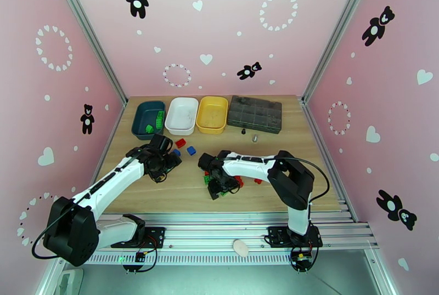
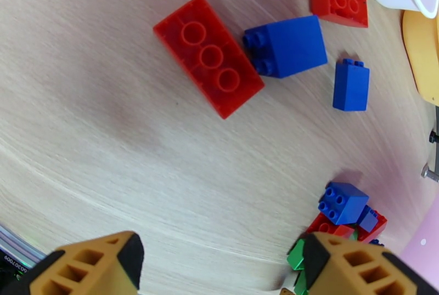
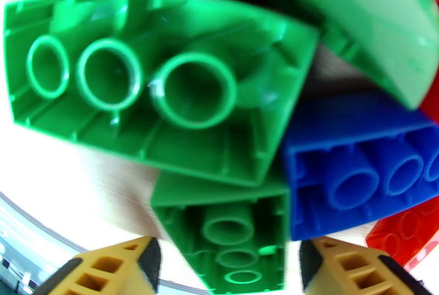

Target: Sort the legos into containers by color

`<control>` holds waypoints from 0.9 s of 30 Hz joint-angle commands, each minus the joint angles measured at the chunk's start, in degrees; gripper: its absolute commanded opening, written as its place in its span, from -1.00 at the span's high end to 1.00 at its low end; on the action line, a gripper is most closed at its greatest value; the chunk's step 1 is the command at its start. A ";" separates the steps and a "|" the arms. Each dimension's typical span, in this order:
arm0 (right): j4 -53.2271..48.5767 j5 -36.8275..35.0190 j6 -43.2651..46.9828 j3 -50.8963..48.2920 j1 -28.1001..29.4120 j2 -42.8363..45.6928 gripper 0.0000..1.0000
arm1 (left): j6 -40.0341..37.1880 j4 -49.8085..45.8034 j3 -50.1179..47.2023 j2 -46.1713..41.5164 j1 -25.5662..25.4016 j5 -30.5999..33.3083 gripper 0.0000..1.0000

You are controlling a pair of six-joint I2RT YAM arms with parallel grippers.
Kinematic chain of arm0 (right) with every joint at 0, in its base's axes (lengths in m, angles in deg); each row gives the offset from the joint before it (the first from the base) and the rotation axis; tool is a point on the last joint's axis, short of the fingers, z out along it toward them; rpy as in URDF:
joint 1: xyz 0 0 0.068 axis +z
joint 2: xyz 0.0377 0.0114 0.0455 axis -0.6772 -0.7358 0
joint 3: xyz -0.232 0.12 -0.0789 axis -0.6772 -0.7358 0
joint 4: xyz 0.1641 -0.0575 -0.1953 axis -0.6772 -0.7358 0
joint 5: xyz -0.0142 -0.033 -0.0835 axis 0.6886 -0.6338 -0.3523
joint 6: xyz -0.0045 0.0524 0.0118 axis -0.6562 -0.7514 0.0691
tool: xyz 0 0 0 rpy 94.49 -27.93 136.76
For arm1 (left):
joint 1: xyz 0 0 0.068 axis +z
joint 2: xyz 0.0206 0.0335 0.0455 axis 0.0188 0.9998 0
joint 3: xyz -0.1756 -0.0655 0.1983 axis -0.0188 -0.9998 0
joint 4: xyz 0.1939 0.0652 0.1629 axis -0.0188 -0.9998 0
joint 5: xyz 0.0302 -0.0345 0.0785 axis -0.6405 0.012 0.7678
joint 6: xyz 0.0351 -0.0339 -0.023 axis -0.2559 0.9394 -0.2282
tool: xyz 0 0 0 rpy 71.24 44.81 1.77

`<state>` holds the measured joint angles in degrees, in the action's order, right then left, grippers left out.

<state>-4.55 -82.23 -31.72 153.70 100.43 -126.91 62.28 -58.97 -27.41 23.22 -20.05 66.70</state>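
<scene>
Reaching leftward from a folded elbow, the right gripper (image 3: 225,260) points down into the lego pile (image 1: 240,182), jaws spread astride a green brick (image 3: 236,230), while the left gripper (image 2: 219,260) hangs wide apart over bare table (image 2: 110,126) near a red brick (image 2: 208,63).
</scene>
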 commanded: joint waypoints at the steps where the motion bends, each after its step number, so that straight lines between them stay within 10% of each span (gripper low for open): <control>1: 0.05 0.03 -0.66 0.84 0.12 1.17 -0.25 | -0.69 0.13 0.88 0.39 0.31 -1.59 -0.64; 27: 3.45 3.17 4.96 0.41 -3.12 16.21 0.46 | 0.35 12.79 7.28 10.93 -5.57 -31.66 -0.12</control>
<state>-3.15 -80.86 -28.64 154.73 97.89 -114.50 61.36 -48.30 -21.99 33.54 -25.12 39.59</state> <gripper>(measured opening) 0.317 0.564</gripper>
